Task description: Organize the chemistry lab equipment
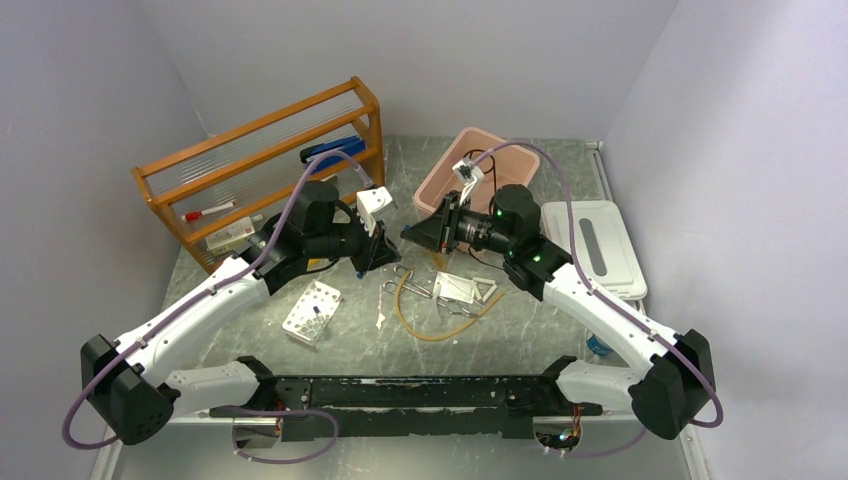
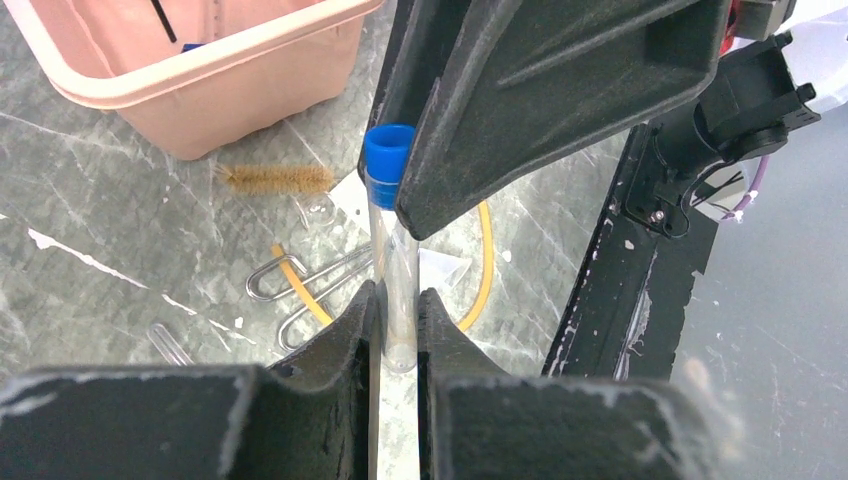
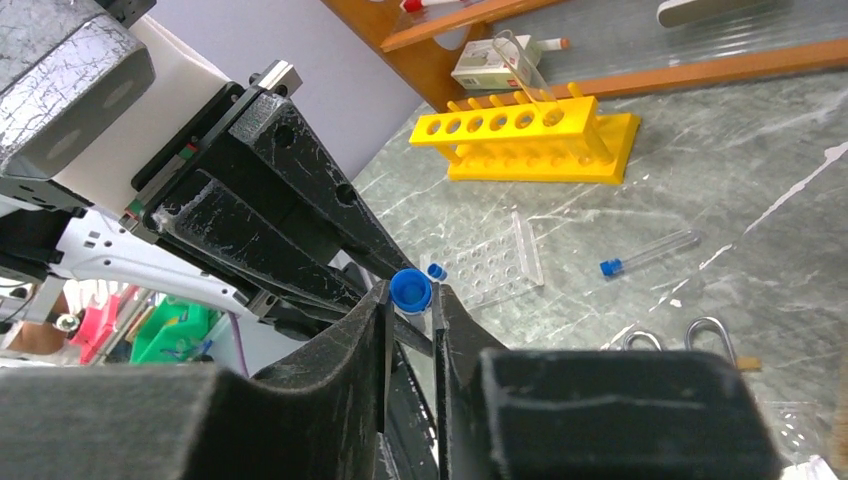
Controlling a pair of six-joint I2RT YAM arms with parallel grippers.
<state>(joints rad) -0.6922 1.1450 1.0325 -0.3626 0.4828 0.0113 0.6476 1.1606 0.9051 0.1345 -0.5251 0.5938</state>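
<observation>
**Spotter:** Your left claw was clamped on the tube, held above mid-table. Your right claw pinched its blue cap.
**Operator:** Room around?
**Spotter:** Little. The bin was near, with tongs and brush lying below. Open table lay toward the near edge. Your right claw was at the tube's upper part.

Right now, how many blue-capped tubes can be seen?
3: a held tube between left gripper and right gripper; a loose tube on the table; a third tube at the clear tray. Others may be hidden.
</observation>
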